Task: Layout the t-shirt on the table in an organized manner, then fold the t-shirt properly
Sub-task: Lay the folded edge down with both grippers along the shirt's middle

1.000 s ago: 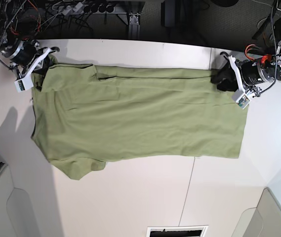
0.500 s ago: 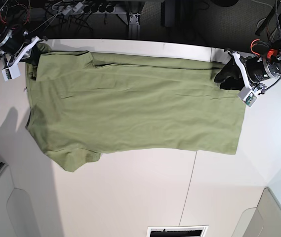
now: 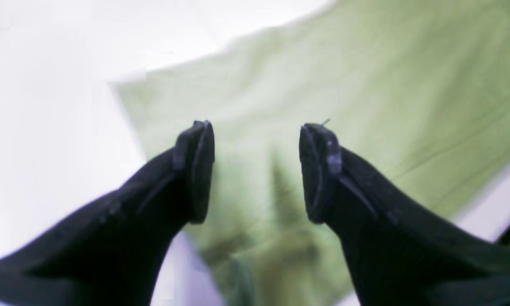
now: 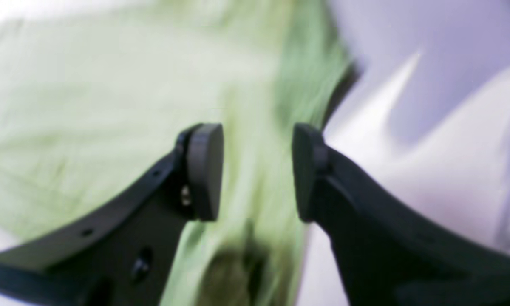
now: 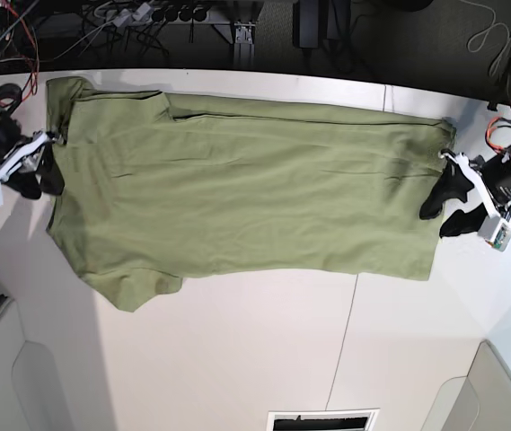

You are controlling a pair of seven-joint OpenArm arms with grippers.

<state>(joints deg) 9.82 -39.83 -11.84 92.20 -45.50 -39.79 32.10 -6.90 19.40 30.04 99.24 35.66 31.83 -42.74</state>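
Hovering at the shirt's collar end, right gripper (image 5: pixel 38 180) stands with jaws apart, nothing between them. T-shirt (image 5: pixel 246 197) lies spread lengthwise across the table (image 5: pixel 264 359), one sleeve sticking out near. Left gripper (image 5: pixel 448 208) gapes empty beside the hem.

There is one t-shirt (image 5: pixel 246 193) on one white worktop (image 5: pixel 264 359). Two grippers are in view — the left gripper (image 5: pixel 448 208) beside one end of it, the right gripper (image 5: pixel 38 176) beside the other — each with two fingers.
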